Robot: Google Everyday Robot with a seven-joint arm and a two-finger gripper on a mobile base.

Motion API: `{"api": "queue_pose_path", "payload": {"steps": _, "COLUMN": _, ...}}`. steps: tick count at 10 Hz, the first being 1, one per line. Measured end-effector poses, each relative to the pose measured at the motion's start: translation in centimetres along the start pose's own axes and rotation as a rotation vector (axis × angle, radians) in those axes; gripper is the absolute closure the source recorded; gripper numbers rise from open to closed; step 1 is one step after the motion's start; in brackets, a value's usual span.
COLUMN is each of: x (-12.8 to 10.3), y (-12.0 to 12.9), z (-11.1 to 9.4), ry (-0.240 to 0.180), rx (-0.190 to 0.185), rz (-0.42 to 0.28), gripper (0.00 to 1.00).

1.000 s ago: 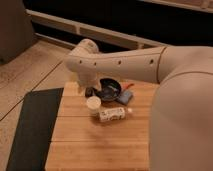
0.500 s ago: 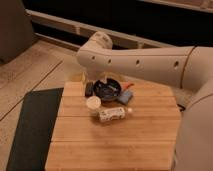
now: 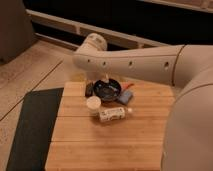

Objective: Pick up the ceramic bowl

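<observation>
The ceramic bowl (image 3: 108,89) is round, shallow and dark glossy. It sits at the back middle of the wooden table (image 3: 100,145). My pale arm (image 3: 130,62) crosses the view from the right, with its elbow joint at the upper left above the bowl. The gripper (image 3: 106,79) shows only as a pale bit hanging under the arm at the bowl's far rim. The arm hides most of it.
A small dark block (image 3: 89,90) lies left of the bowl. A small white cup (image 3: 93,103) and a lying white bottle (image 3: 113,114) are in front of it. A blue item (image 3: 128,95) lies to its right. A dark floor mat (image 3: 30,122) lies left of the table.
The arm has moved up a little, uncovering a bit more of the table's right side. The objects on the table have not moved.
</observation>
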Motion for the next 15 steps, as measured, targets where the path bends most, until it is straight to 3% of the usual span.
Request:
{"api": "queue_pose_path", "payload": {"steps": 2, "x": -2.8, "y": -1.2, "z": 0.6, "ry": -0.07, "rx": -0.028, "rz": -0.011, "gripper": 0.35}}
{"api": "queue_pose_path", "payload": {"steps": 5, "x": -5.8, "y": -4.1, "z": 1.5, "ry": -0.153, "rx": -0.125, "rz": 0.007, "gripper": 0.35}}
{"api": "queue_pose_path", "payload": {"steps": 7, "x": -6.1, "y": -6.7, "z": 3.6, "ry": -0.15, "rx": -0.19, "rz": 0.064, "gripper": 0.35}}
{"api": "queue_pose_path", "payload": {"steps": 10, "x": -4.6, "y": -10.2, "z": 8.1, "ry": -0.075, "rx": -0.274, "rz": 0.168, "gripper": 0.35}}
{"api": "queue_pose_path", "payload": {"steps": 11, "x": -3.3, "y": -10.4, "z": 10.6, "ry": -0.006, "rx": -0.296, "rz": 0.187, "gripper": 0.35}}
{"api": "queue_pose_path", "payload": {"steps": 15, "x": -1.5, "y": -10.3, "z": 15.8, "ry": 0.146, "rx": -0.307, "rz": 0.2, "gripper": 0.35}}
